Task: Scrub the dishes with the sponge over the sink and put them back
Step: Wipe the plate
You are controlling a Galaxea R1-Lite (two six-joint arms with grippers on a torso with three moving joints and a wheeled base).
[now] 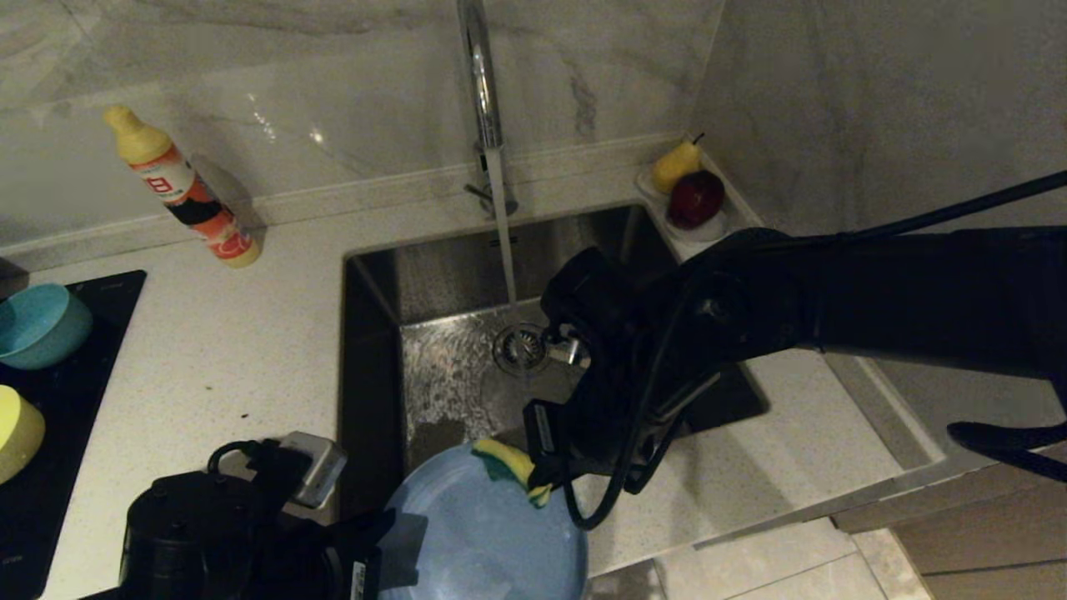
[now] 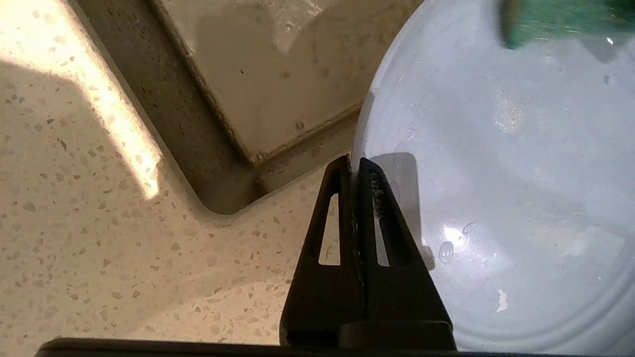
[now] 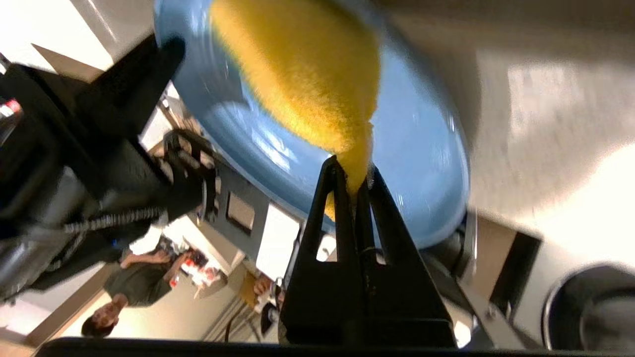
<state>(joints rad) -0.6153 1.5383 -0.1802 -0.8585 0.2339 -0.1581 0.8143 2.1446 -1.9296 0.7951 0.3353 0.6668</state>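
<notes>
The light-blue plate (image 1: 488,537) hangs over the sink's (image 1: 450,392) near edge. My left gripper (image 1: 393,533) is shut on its left rim. The left wrist view shows that gripper (image 2: 353,166) pinching the plate's (image 2: 496,173) edge, with the sponge's green face (image 2: 555,20) at the plate's far side. My right gripper (image 1: 542,487) is shut on the yellow sponge (image 1: 504,462) and presses it on the plate's far rim. In the right wrist view the gripper (image 3: 353,173) squeezes the sponge (image 3: 302,74) against the plate (image 3: 421,148). A teal bowl (image 1: 37,325) and a yellow bowl (image 1: 17,433) stand at far left.
Water runs from the chrome tap (image 1: 483,100) onto the drain strainer (image 1: 521,348). A soap bottle (image 1: 183,187) leans at the back left wall. A small dish with a pear (image 1: 675,162) and an apple (image 1: 696,198) sits at the sink's back right corner. The bowls rest on a black hob (image 1: 75,367).
</notes>
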